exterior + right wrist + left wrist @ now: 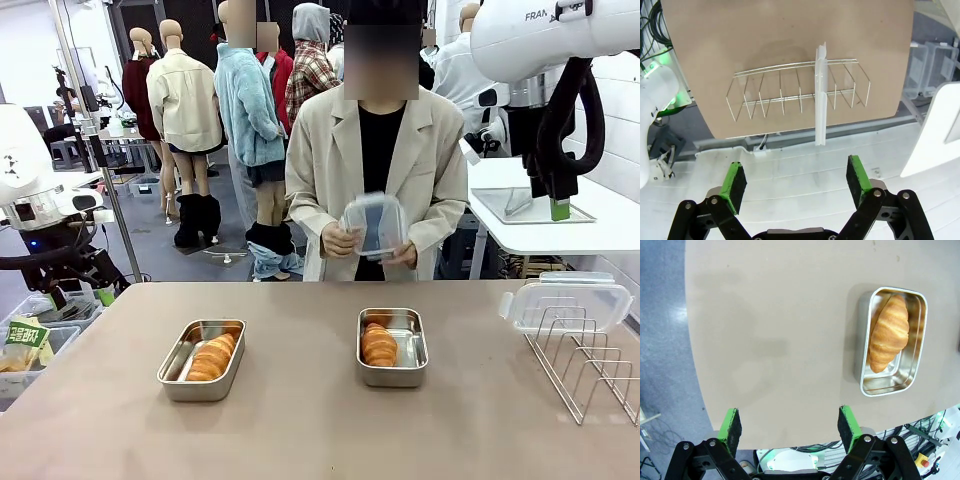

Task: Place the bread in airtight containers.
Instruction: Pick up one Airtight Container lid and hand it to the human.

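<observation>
A tan table point(300, 440) stands on a blue-grey floor point(660, 340), with a white side table point(615, 235) behind at the right

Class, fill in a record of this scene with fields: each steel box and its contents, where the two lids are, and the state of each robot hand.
Left box: lid off, left croissant lying inside
Right box: lid off, right croissant lying inside
First lid: held in the person's hands, beyond the table's far edge
Second lid: standing on edge in the wire rack
Left robot hand: open, holding nothing
Right robot hand: open, holding nothing
</observation>
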Robot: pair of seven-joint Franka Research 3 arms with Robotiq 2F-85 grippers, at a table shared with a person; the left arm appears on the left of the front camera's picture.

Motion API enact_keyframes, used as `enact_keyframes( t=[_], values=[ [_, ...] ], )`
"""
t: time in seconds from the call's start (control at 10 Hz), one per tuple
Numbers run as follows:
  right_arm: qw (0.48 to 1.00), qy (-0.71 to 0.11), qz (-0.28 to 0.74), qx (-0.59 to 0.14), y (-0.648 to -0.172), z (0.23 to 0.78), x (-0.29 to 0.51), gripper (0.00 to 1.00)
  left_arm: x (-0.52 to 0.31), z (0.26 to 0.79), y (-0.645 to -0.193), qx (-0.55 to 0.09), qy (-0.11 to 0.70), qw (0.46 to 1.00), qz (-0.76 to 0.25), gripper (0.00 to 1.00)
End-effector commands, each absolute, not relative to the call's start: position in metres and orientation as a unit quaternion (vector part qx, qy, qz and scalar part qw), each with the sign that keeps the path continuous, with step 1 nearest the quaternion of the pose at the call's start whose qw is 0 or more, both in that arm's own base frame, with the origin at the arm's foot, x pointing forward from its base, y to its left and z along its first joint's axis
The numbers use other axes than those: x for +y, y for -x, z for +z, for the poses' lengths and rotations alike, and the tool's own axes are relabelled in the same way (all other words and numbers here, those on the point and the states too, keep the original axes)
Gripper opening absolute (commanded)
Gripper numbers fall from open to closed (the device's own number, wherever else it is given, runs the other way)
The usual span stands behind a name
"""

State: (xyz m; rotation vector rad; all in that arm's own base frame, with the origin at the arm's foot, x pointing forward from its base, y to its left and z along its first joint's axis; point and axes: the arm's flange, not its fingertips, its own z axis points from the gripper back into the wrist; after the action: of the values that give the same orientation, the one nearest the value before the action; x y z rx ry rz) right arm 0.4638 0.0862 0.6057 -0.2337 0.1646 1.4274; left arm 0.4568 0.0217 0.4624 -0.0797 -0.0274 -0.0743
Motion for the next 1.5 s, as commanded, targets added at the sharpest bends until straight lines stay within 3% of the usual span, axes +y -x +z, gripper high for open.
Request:
enact_keyframes(
  t=[0.0, 1.4],
  values=[
    [0.745, 0.105, 0.654, 0.076, -0.4638, 0.6066, 0.0849, 1.00, 0.0221, 0.4648, -0.4580, -0.014, 0.036, 0.999, -0.037, 1.00],
    [0.745, 0.105, 0.654, 0.076, -0.4638, 0.6066, 0.0849, 1.00, 0.0221, 0.4648, -0.4580, -0.014, 0.036, 0.999, -0.037, 1.00]
  ],
)
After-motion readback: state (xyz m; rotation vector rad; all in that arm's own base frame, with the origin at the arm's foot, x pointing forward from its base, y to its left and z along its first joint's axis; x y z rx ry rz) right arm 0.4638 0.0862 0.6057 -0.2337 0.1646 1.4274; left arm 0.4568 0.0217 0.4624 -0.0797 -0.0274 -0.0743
